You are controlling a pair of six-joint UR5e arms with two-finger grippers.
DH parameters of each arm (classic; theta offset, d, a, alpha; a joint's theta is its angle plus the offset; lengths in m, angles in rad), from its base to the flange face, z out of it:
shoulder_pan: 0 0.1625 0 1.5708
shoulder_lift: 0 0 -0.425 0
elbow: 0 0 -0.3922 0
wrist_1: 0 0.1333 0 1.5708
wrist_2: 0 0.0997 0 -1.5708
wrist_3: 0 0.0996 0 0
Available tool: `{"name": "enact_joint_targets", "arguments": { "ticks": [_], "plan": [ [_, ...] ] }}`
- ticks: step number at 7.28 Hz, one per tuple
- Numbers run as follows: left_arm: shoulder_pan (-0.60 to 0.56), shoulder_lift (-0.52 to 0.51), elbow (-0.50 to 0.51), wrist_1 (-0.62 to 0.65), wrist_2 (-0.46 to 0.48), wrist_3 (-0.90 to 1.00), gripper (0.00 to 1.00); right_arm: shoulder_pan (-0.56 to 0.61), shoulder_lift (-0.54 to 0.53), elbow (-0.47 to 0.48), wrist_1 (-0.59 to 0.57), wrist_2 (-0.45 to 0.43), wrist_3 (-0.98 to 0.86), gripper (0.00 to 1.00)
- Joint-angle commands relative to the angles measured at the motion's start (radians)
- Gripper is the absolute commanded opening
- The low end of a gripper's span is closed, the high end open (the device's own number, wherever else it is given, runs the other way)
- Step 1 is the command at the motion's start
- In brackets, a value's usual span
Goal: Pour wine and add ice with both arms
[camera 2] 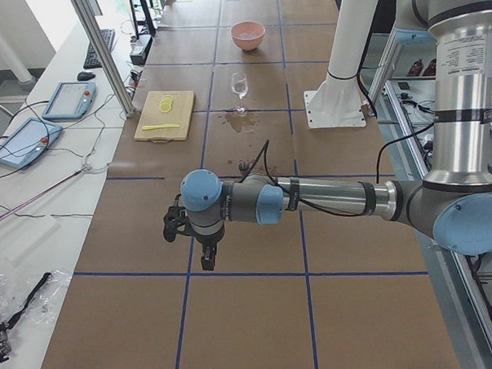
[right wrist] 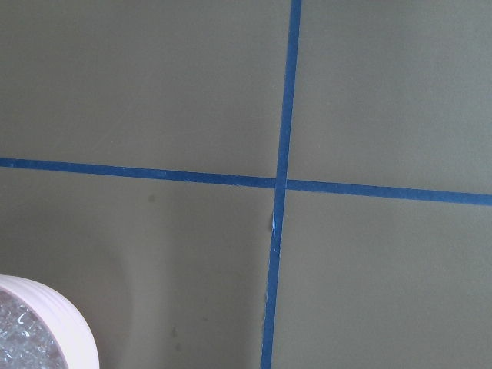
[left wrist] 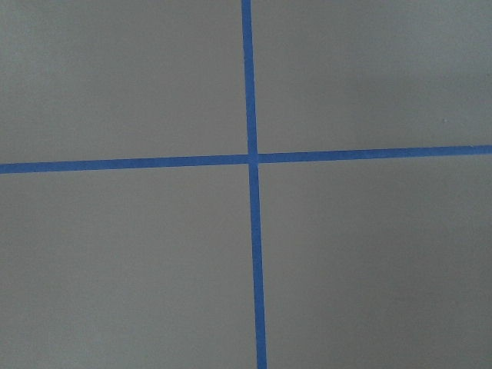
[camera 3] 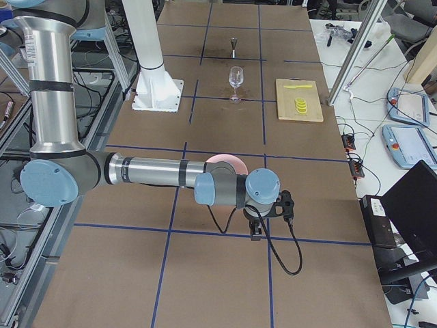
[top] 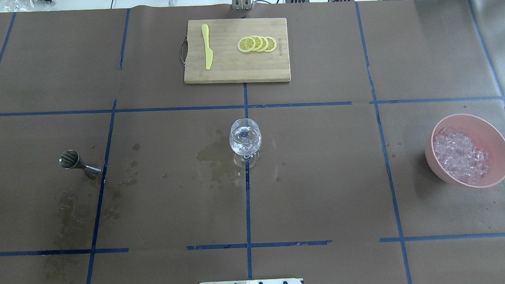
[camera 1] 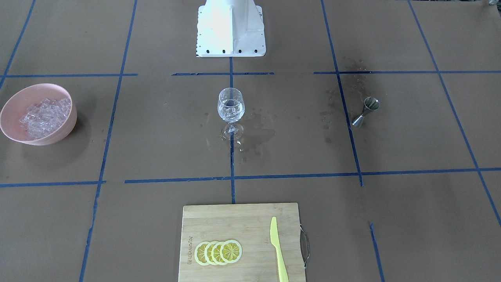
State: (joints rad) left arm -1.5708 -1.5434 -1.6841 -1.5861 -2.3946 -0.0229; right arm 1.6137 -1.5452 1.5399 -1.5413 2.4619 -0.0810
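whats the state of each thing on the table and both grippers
glass, upright, part full of clear liquid
jigger, upright
bowl, upright, holds ice cubes
lemon slices, overlapping on the board
knife, flat on the board
table cover, wet near glass and jigger
left gripper, open or shut: cannot tell
right gripper, cannot tell either

Bright, even, diffuse light across the table for us; the white base block at the robot-side edge is blown out in the front view. Shadows are soft: we see a faint smudge off the pink bowl toward the operators' edge, small glints on the ice and stemmed glass. Wrist views look flat and slightly soft, the right one tinted olive.
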Motion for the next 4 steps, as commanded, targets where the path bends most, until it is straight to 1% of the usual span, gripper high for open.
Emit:
{"name": "enact_joint_targets", "arguments": {
  "ticks": [1,2,4],
  "plan": [
    [0.000,0.000,-0.003,0.000,0.000,0.000,1.00,0.000,-0.004,0.053,0.003,-0.006,0.097,1.00],
    [0.000,-0.001,-0.003,0.000,0.000,0.001,1.00,-0.001,-0.007,0.098,0.003,-0.014,0.159,1.00],
    [0.000,-0.003,-0.002,0.000,0.000,0.001,1.00,-0.003,-0.012,0.101,0.004,-0.017,0.159,1.00]
  ]
}}
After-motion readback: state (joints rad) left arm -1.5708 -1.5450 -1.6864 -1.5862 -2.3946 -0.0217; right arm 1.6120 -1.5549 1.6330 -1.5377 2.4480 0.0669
